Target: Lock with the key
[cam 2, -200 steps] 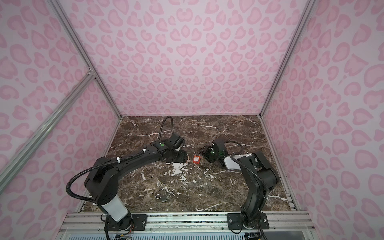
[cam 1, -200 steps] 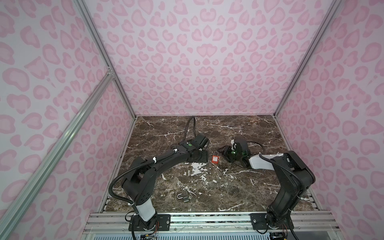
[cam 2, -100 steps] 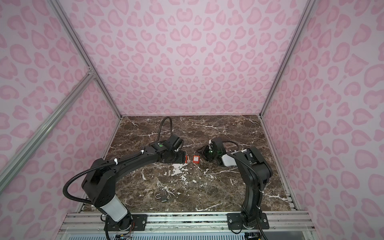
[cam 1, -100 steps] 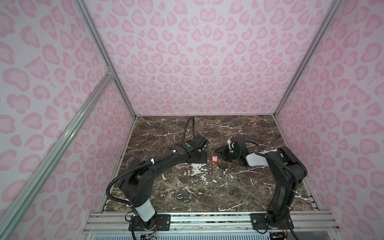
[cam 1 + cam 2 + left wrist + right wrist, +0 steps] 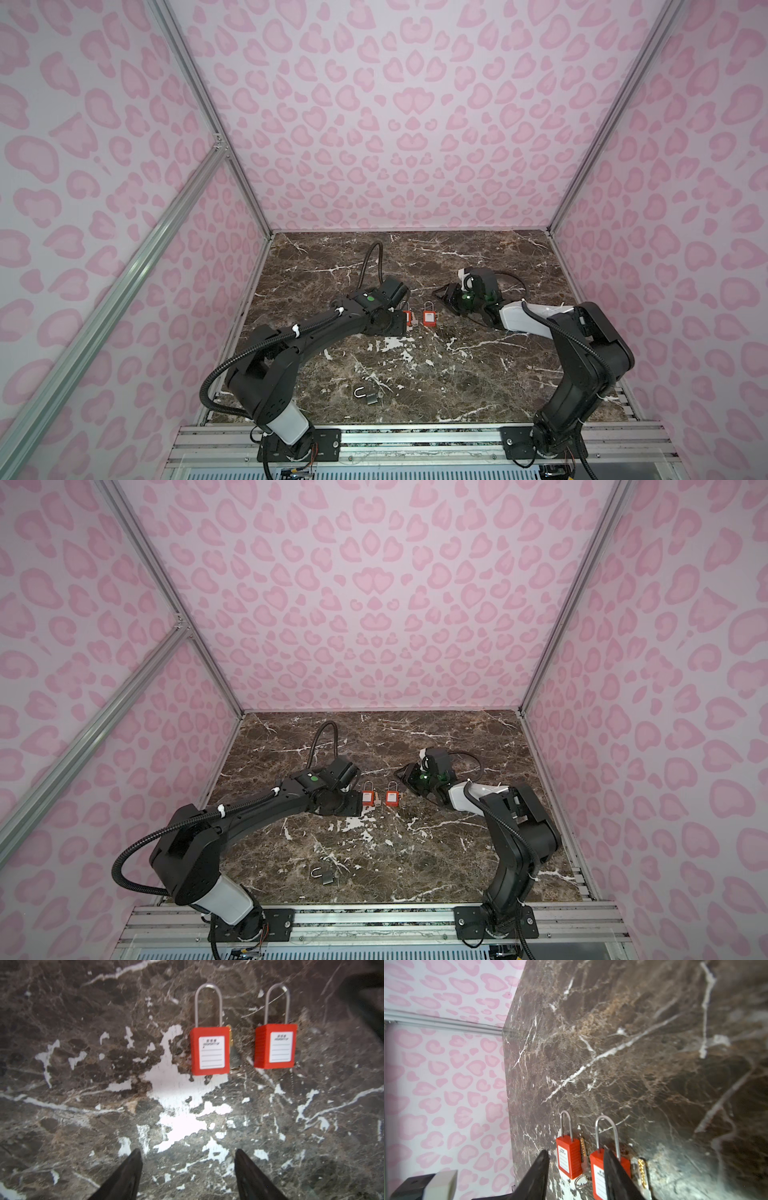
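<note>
Two red padlocks [image 5: 367,798] [image 5: 392,798] sit between the left gripper [image 5: 188,1151] and right gripper [image 5: 576,1152], both gaping and empty; one silver padlock [image 5: 324,875] lies nearer.

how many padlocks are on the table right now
3. The left red padlock and the right red padlock sit side by side in the middle. A small grey padlock lies alone near the front edge. None looks hidden.

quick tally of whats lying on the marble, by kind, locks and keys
red padlocks: 2
small grey padlock: 1
brass keys: 2
total: 5
</note>
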You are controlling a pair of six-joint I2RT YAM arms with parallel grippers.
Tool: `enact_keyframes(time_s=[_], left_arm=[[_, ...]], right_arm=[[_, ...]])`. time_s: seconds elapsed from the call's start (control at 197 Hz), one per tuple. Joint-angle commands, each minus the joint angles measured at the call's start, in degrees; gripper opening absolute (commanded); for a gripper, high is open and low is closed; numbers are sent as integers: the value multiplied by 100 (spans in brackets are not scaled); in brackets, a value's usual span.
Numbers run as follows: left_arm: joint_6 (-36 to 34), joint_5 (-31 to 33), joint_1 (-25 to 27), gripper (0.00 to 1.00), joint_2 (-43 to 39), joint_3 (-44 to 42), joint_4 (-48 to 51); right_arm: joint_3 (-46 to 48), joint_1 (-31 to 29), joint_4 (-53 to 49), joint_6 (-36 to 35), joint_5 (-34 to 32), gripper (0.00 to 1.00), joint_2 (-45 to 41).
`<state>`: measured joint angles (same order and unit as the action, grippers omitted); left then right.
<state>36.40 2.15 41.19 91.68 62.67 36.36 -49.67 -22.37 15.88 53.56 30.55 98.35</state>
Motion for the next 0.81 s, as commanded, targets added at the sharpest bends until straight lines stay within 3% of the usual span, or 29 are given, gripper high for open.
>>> enact_keyframes(time_s=[0.0, 0.172, 0.431, 0.618, 0.806], left_arm=[[189, -72, -60, 73, -246, -309, 99], [189, -299, -388, 73, -368, -704, -52], [-205, -422, -1188, 73, -724, -1030, -83], [-306, -772, -1904, 73, -1161, -1343, -263], [-300, -1177, -2542, 74, -1666, -1782, -389]], right_arm=[[-208, -158, -1159, -1667, -358, 45, -306], [12, -587, -1605, -3615, -790, 45, -1074], [892, -1591, -731, -5611, -224, 50, -2010], [567, -2746, -1236, -6969, -277, 53, -1599], [-235, -3559, -2138, -7522, -288, 55, -716]])
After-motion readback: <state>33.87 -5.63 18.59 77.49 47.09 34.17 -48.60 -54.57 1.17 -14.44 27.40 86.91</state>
